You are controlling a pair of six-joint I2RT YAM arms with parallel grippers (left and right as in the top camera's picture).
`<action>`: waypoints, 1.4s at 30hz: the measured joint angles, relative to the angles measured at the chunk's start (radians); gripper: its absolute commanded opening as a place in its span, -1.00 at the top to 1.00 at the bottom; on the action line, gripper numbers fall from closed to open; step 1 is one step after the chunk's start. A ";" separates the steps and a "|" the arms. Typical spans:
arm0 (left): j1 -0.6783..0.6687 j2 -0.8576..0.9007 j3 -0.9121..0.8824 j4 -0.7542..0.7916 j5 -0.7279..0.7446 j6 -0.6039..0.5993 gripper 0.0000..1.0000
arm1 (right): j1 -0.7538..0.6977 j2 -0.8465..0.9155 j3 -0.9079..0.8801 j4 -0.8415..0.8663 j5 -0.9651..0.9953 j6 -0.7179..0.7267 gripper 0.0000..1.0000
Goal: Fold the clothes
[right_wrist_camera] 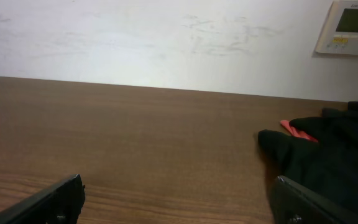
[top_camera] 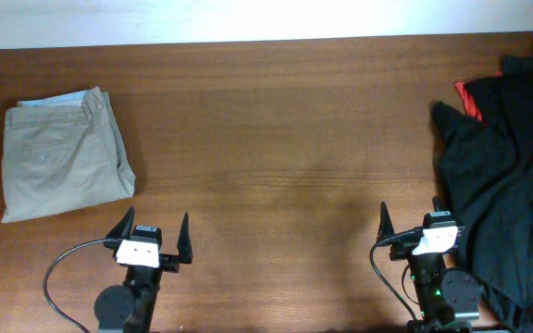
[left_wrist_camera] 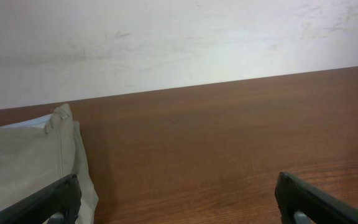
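Note:
A heap of black clothes [top_camera: 507, 185] lies crumpled at the table's right side, with a bit of red fabric [top_camera: 468, 100] showing at its top left. It also shows in the right wrist view [right_wrist_camera: 328, 155], right of centre. My right gripper [top_camera: 409, 218] is open and empty, just left of the heap's near part; its right finger is at the heap's edge. My left gripper [top_camera: 153, 231] is open and empty at the near left, in front of a folded beige pair of trousers [top_camera: 63, 153], which also shows in the left wrist view [left_wrist_camera: 23, 162].
The wooden table [top_camera: 285, 139] spans the view, with a white wall behind its far edge. A wall-mounted control panel [right_wrist_camera: 352, 26] shows at the top right of the right wrist view. Black cables trail from both grippers at the near edge.

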 measured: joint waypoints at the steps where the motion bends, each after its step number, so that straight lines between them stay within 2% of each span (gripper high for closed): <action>1: 0.000 0.000 0.000 0.000 0.000 0.000 -0.99 | 0.000 0.000 0.000 0.000 0.000 0.000 -0.97; 29: 0.000 0.000 0.001 -0.001 0.000 -0.001 -0.99 | 0.000 0.000 0.012 -0.029 0.001 0.009 -0.97; 32: 0.000 0.023 0.072 -0.111 0.000 -0.002 -0.99 | 0.000 0.019 0.074 -0.090 0.000 0.040 -0.97; 36: 0.000 0.187 0.283 -0.278 0.000 -0.005 -0.99 | 0.000 0.233 0.272 -0.181 0.000 0.050 -0.97; 40: 0.000 0.534 0.547 -0.431 0.000 -0.005 -0.99 | -0.001 0.661 0.599 -0.386 0.001 0.053 -0.97; 42: 0.001 0.706 0.687 -0.566 0.000 -0.005 -0.99 | -0.001 0.906 0.795 -0.570 0.010 0.053 -0.97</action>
